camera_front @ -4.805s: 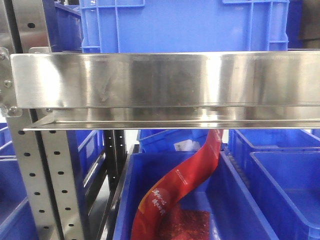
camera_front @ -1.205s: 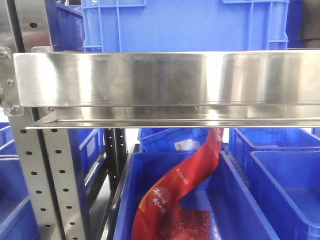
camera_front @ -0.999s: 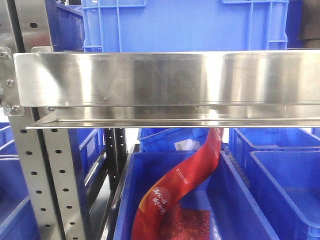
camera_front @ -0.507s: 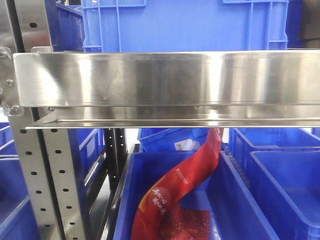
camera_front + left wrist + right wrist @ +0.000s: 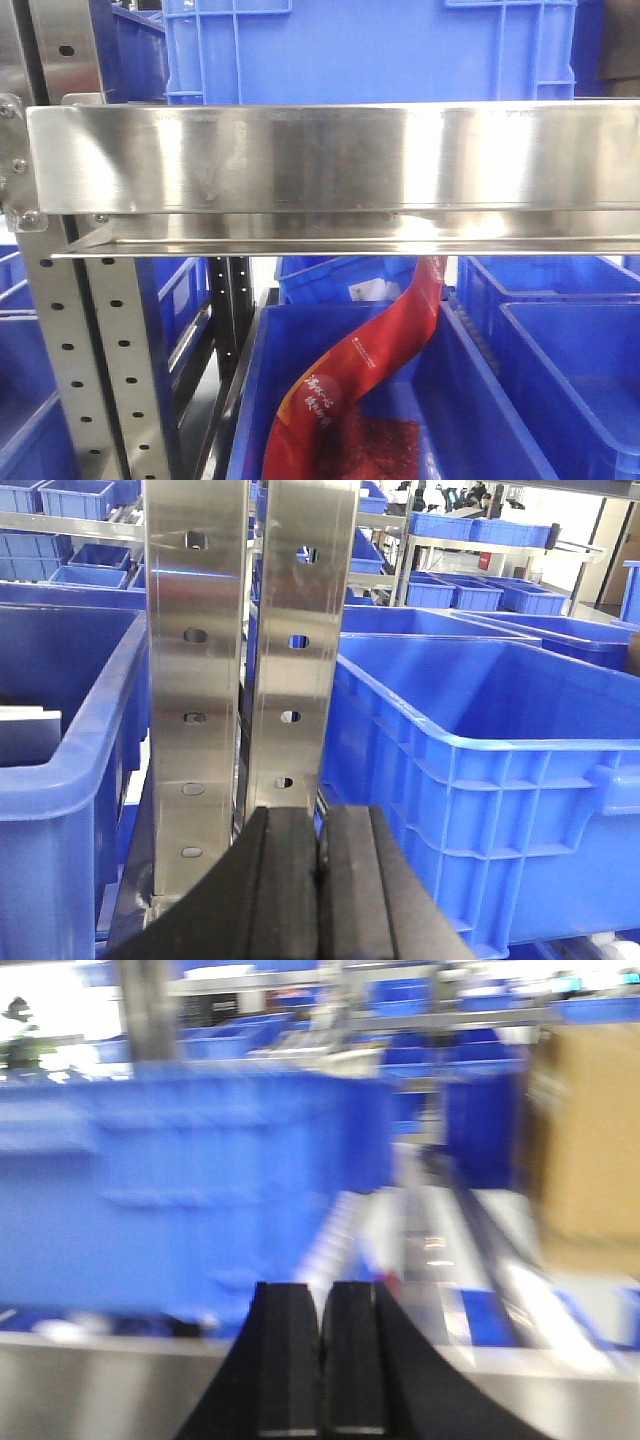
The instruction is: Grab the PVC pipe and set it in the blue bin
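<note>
**Q:** What do you log from the front camera?

**Op:** I see a steel shelf rail (image 5: 330, 160) across the frame, a blue crate (image 5: 370, 50) sitting on the shelf above it. Below the rail, a blue bin (image 5: 480, 420) holds a long red packet (image 5: 360, 370) leaning from its lower left toward its back right corner. More blue bins on both sides. I cannot find the PVC pipe in this view.

**Q:** Left arm?

**Op:** The left gripper (image 5: 318, 880) sits at the bottom edge of its view, black fingers pressed together, nothing between them. Straight ahead — two perforated steel uprights (image 5: 250, 660) of the rack. A large blue tub (image 5: 500, 780) stands to their right, another bin (image 5: 60, 770) to their left.

**Q:** Right arm?

**Op:** The view is blurred. The right gripper (image 5: 321, 1370) shows fingers closed against each other, empty. Ahead I make out a blue container (image 5: 180, 1190) on a metal shelf (image 5: 440, 1250) and a brown box (image 5: 585, 1140) at right.

**Q:** Pipe location?

**Op:** Not visible in any of the three views.
</note>
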